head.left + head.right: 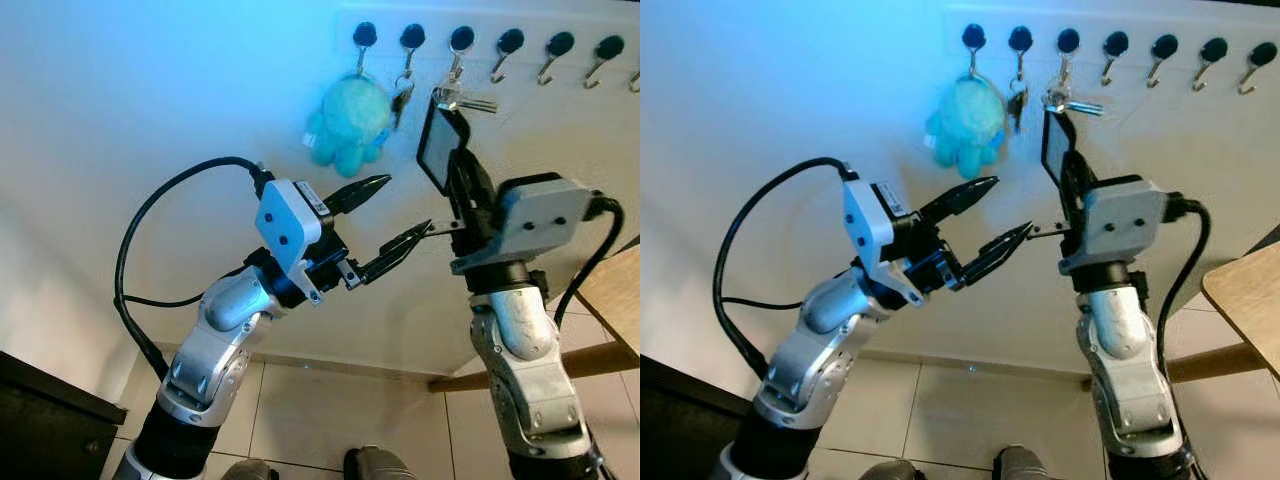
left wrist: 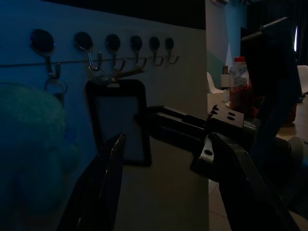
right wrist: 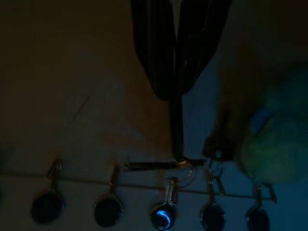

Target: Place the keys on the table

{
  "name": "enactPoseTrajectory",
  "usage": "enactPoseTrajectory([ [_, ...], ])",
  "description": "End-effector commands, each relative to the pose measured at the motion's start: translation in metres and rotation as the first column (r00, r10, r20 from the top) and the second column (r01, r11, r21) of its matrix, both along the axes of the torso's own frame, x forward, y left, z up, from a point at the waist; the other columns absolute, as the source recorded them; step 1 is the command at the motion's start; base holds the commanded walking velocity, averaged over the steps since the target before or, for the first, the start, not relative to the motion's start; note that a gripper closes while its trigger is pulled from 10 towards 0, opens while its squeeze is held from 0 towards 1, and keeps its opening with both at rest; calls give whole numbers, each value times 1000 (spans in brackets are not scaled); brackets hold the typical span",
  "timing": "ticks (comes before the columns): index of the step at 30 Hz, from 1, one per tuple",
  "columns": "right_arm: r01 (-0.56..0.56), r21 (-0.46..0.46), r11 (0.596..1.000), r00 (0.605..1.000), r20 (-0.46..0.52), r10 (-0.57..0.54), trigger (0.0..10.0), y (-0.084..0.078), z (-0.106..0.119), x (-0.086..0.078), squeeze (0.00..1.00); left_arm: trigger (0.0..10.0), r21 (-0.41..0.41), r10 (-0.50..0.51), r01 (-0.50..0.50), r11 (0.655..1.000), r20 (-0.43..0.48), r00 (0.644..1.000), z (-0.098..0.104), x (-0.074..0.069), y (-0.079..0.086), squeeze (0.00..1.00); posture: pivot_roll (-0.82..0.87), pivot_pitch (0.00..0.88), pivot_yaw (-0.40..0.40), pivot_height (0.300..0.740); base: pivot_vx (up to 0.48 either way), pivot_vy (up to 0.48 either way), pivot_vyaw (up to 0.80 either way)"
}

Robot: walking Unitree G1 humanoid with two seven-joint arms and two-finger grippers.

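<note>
Seven black hooks [image 1: 510,42] were counted on the wall. The keys [image 1: 458,97] hung from the third, with a black tag [image 1: 440,145] pinched between the right gripper's [image 1: 447,150] fingers. The left gripper [image 1: 405,212] was held wide apart below a teal plush [image 1: 348,120]

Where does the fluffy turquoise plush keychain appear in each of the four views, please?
Left eye view: the turquoise plush keychain hangs from the leftmost visible hook, above the open left gripper.
Right eye view: same spot, left of the black-framed key tag.
Left wrist view: a dim blur beside the tag.
Right wrist view: a greenish blur at the hook row's end.
Shared landmark: the row of round black wall hooks.
</note>
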State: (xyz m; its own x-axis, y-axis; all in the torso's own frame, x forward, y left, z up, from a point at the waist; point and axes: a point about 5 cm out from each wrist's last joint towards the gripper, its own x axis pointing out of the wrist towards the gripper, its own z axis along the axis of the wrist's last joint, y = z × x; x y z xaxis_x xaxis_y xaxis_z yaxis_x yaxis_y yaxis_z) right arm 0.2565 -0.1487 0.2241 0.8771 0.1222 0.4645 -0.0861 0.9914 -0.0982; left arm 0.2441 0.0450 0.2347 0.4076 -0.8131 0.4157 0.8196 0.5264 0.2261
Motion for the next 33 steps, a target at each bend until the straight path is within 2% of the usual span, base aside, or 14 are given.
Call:
enactPoseTrajectory([
  [1, -14, 86, 996, 996, -92, 22, 10000, -5, -19, 1, 1000, 10000, 24, -3, 3, 1000, 6, 1000, -2, -2, -1, 0, 40, 130, 13, 740, 0, 0, 0],
  [3, -23, 111, 994, 995, -95, 33, 10000, -6, -21, 0, 1000, 10000, 26, -2, 1, 1000, 6, 1000, -2, -2, -1, 0, 40, 129, 13, 740, 0, 0, 0],
  [8, -22, 104, 994, 996, -84, 31, 10000, -4, -20, -1, 1000, 10000, 27, -2, 1, 1000, 6, 1000, -2, -2, 0, 0, 38, 128, 16, 740, 0, 0, 0],
  [9, -23, 100, 995, 997, -77, 31, 10000, -3, -19, -1, 745, 10000, 28, -2, 2, 1000, 6, 1000, -2, -2, 0, 0, 38, 128, 16, 740, 0, 0, 0],
  [10, -29, 102, 994, 997, -62, 35, 10000, -3, -17, -1, 0, 10000, 28, -3, 3, 1000, 6, 1000, -2, -2, 0, 0, 37, 125, 17, 740, 0, 0, 0],
  [18, -72, 96, 993, 997, 30, 69, 10000, 1, -5, -6, 0, 10000, 28, -6, 6, 1000, 10, 1000, -2, -2, 0, 0, 38, 111, 17, 740, 0, 0, 0],
  [20, -91, 84, 992, 990, 113, 81, 10000, 4, 15, -5, 0, 10000, 22, 0, 0, 1000, 15, 1000, -1, -1, 0, 0, 37, 104, 17, 740, 0, 0, 0],
  [23, -71, 71, 995, 992, 105, 63, 10000, 4, 21, 1, 0, 10000, 7, 15, -15, 1000, 21, 1000, 0, 0, 0, 0, 36, 99, 16, 740, 0, 0, 0],
  [24, -55, 49, 997, 994, 94, 50, 10000, 3, 21, 5, 1000, 10000, -2, 18, -18, 1000, 22, 1000, 2, 1, 0, 0, 35, 96, 17, 740, 0, 0, 0],
  [31, -23, 18, 1000, 994, 111, 21, 10000, 5, 28, 15, 1000, 10000, -18, 13, -13, 1000, 26, 1000, 4, 1, -3, 0, 35, 87, 17, 740, 0, 0, 0],
  [32, -7, 17, 1000, 994, 112, 5, 10000, 4, 29, 16, 235, 10000, -18, 12, -11, 1000, 26, 1000, 4, 1, -3, 0, 36, 84, 16, 740, 0, 0, 0],
  [33, 9, 19, 1000, 994, 111, -11, 10000, 3, 29, 18, 0, 10000, -19, 11, -10, 1000, 27, 1000, 4, 1, -4, 0, 35, 82, 16, 740, 0, 0, 0],
])
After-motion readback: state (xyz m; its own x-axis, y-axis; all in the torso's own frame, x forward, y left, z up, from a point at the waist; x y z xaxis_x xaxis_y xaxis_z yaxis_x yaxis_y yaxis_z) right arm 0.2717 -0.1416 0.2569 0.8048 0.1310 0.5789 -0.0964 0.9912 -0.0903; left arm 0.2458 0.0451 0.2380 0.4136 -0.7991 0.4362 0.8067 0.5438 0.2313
